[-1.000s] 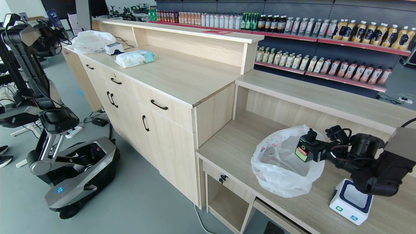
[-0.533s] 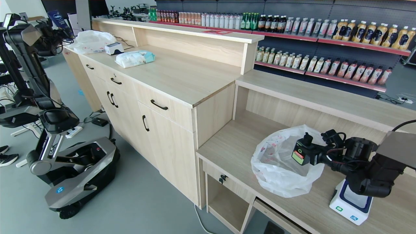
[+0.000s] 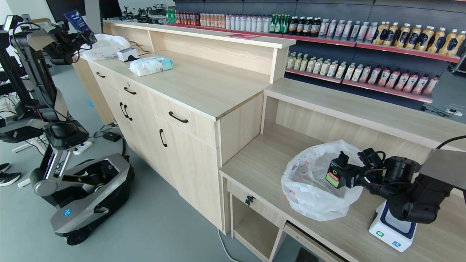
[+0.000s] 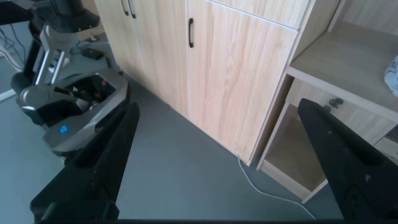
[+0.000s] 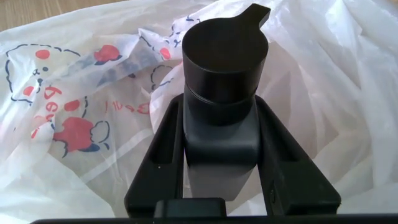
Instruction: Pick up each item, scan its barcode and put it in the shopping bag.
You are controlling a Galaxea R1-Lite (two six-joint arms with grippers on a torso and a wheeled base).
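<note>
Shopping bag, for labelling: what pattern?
Shopping bag: white with red cartoon prints, clearest in right wrist view.

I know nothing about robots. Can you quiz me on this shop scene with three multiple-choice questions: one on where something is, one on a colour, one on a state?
1. Where is the right gripper? A) over the shopping bag B) at the drink shelves C) inside a drawer
2. What colour are the bag's prints? A) blue B) green C) red
3. The right gripper is: A) open, empty B) shut on a dark container C) folded away
Answers: A, the bag lies right beneath it; C, red figures on white plastic; B, its fingers clamp the container's sides.
</note>
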